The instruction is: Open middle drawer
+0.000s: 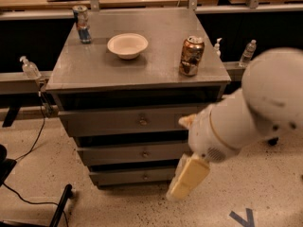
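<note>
The grey cabinet [94, 74] has three drawer fronts. The middle drawer [118, 153] is the second one, grey and flat, with a small brass knob [145, 153] at its centre; it looks shut. My white arm [251, 112] reaches in from the right and covers the drawer's right end. My gripper [183, 183], cream-coloured, hangs down in front of the cabinet's lower right corner, below and to the right of the knob and apart from it.
On the cabinet top stand a white bowl [127, 45], a brown can [191, 56] and a blue can [82, 24]. The top drawer [113, 122] and bottom drawer [123, 176] look shut. Bottles [247, 53] stand on ledges at the sides. A black cable [28, 141] lies on the floor at the left.
</note>
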{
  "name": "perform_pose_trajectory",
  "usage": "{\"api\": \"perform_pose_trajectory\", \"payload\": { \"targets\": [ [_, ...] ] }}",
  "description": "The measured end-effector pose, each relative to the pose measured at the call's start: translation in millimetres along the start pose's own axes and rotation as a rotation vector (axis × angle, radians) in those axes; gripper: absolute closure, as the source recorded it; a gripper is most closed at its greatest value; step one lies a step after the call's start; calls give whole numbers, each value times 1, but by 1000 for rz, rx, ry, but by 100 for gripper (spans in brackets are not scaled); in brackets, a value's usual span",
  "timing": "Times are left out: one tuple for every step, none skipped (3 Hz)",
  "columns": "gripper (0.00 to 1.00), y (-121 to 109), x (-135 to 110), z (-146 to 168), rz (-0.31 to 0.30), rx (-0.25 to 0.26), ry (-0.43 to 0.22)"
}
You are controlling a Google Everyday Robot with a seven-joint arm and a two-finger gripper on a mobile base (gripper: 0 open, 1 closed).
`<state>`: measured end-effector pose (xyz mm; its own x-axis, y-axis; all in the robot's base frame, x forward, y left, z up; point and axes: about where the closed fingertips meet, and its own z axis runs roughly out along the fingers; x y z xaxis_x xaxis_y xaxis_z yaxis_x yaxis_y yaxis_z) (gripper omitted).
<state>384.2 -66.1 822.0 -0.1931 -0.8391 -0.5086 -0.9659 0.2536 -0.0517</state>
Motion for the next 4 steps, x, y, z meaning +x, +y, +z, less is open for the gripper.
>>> {"api": "perform_pose_trajectory", "payload": {
  "targets": [
    [0, 32, 54, 88, 97, -114, -141],
    [0, 52, 93, 137, 154, -161, -165],
    [0, 47, 93, 140, 147, -154, -155],
    [0, 30, 98, 149, 96, -116, -126]
  ]
}}
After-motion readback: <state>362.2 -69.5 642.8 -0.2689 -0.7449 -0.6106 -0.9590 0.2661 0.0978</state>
